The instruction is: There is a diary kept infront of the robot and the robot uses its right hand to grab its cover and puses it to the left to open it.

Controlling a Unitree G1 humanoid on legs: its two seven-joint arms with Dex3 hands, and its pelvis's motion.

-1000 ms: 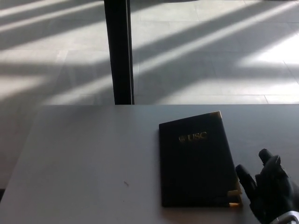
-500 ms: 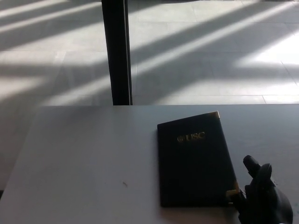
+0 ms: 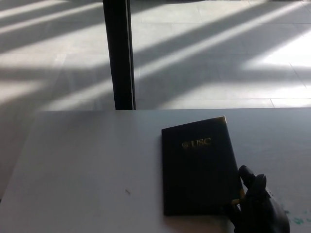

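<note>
I'm seeing only part of my right hand (image 3: 257, 206): the bottom edge is cutting it off at about 5 o'clock, so wrist and forearm are lying outside the picture. The hand is covering the diary (image 3: 200, 166) at its near right corner, and I can't tell whether the fingers are gripping the cover. The surface (image 3: 87, 170) is running off the bottom edge.

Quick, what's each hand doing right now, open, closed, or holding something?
Left hand: not in view.
Right hand: at the near right corner of the closed diary; whether it grips the cover cannot be told.
</note>
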